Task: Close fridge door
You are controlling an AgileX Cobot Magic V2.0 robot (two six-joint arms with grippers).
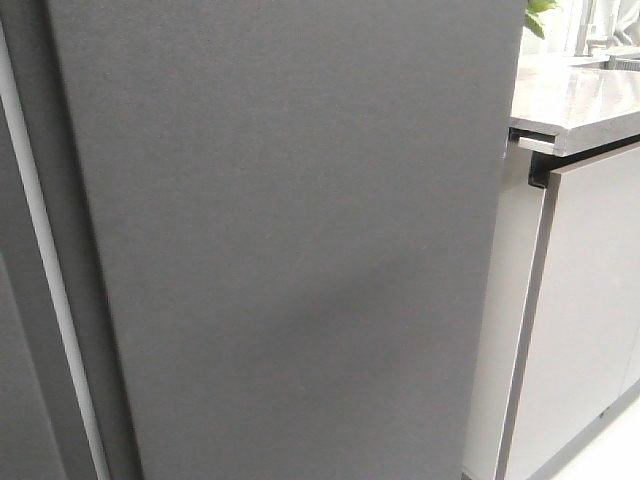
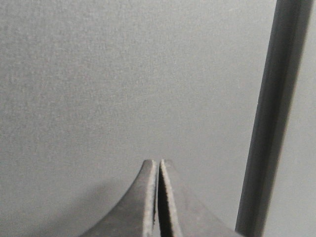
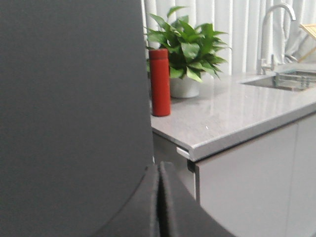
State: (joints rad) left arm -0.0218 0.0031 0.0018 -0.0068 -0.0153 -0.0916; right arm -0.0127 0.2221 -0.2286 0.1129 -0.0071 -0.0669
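Observation:
The fridge door (image 1: 290,230), a tall matte dark-grey slab, fills most of the front view. Its thick left edge carries a light vertical strip (image 1: 45,270). No gripper shows in the front view. In the left wrist view my left gripper (image 2: 158,162) is shut and empty, its tips close to the flat grey door face (image 2: 123,74), beside a dark vertical groove (image 2: 271,113). In the right wrist view my right gripper (image 3: 159,165) is shut and empty, at the door's right edge (image 3: 74,108).
A grey countertop (image 1: 580,105) over glossy light-grey cabinet fronts (image 1: 580,310) stands right of the door. On the counter are a red bottle (image 3: 160,82), a potted plant (image 3: 190,49), and a sink with tap (image 3: 276,29). Another dark-grey panel (image 1: 15,380) lies at far left.

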